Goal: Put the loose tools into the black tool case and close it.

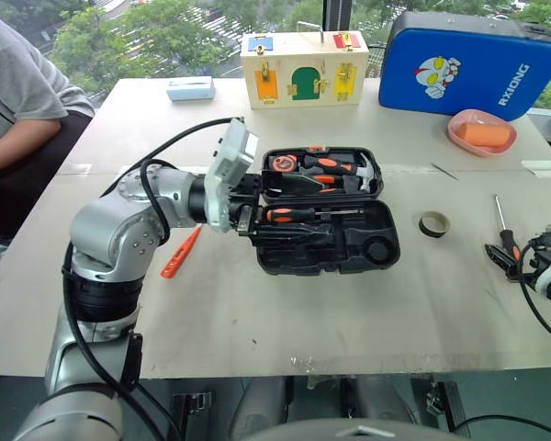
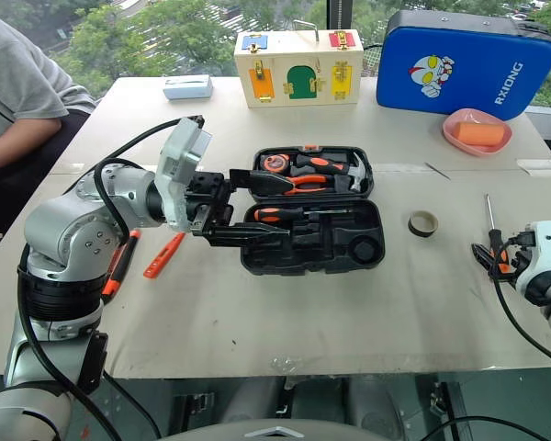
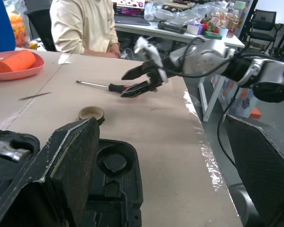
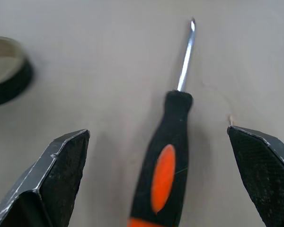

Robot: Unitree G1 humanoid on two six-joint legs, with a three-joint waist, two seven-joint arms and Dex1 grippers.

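The black tool case (image 1: 386, 241) lies open mid-table, with one black-and-orange screwdriver (image 1: 298, 214) in its front half. My left gripper (image 2: 222, 207) is open at the case's left end, pointing across it. On the right, my open right gripper (image 4: 157, 131) straddles the handle of a second black-and-orange screwdriver (image 4: 164, 165) lying on the table without touching it. The dark tape roll (image 1: 433, 223) rests between the case and that screwdriver. A slim orange tester screwdriver (image 2: 165, 254) and another black-and-orange tool (image 2: 121, 262), partly behind my left arm, lie left of the case.
Pliers and a hammer (image 1: 326, 167) sit in the case's rear half. At the back stand a blue cartoon case (image 1: 468, 60), a wooden lock box (image 1: 298, 69), a pink dish (image 1: 482, 131) and a small white box (image 1: 190, 88). A person (image 1: 18, 92) sits at the far left.
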